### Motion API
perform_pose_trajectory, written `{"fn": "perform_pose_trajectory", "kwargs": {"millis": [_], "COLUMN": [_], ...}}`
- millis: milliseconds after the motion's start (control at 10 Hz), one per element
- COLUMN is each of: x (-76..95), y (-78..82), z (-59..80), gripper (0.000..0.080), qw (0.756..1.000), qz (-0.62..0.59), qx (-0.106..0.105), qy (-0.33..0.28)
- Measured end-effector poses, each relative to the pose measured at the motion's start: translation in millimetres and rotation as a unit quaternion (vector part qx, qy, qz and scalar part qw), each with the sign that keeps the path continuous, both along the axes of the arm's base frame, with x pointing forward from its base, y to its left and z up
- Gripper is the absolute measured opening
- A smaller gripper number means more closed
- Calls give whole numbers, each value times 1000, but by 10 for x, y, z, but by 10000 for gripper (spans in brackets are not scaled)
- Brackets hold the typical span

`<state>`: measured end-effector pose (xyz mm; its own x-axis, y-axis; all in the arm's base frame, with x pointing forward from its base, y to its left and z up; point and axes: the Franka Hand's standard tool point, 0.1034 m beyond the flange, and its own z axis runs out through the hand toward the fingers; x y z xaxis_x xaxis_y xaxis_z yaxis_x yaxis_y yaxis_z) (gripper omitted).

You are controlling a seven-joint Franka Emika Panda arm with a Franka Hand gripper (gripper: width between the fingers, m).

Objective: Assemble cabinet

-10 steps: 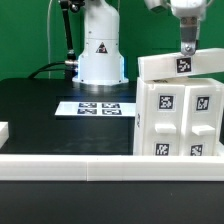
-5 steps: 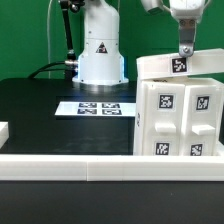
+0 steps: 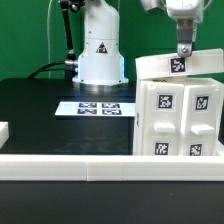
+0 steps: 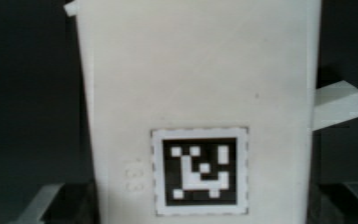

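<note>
The cabinet [image 3: 178, 118] is a big white box at the exterior view's right, with tagged panels on its front. A flat white tagged panel [image 3: 160, 66] lies slightly tilted across its top. My gripper [image 3: 184, 52] comes down from above and is shut on this panel near its tag. In the wrist view the panel [image 4: 194, 90] fills the frame, its tag [image 4: 201, 168] between my dark fingers [image 4: 44, 200], one on each side. The cabinet below is hidden there.
The marker board [image 3: 98, 108] lies flat on the black table in front of the robot base [image 3: 100, 55]. A long white rail [image 3: 90, 167] edges the table's front. A small white piece [image 3: 3, 130] sits at the exterior view's left edge.
My gripper and the held panel have shifted very slightly toward the exterior view's left; the cabinet has moved slightly left too.
</note>
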<state>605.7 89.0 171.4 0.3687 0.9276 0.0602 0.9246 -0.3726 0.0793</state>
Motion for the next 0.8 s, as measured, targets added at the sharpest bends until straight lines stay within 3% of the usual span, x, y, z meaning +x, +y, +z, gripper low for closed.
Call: {"fn": "perform_pose_trajectory", "kwargs": {"millis": [400, 800], "x": [-4, 22], "y": [0, -8], "z": [-6, -15], "gripper": [560, 560], "qw": [989, 934], "qz": [-146, -356], "qx": [15, 40], "qy": [4, -2]}}
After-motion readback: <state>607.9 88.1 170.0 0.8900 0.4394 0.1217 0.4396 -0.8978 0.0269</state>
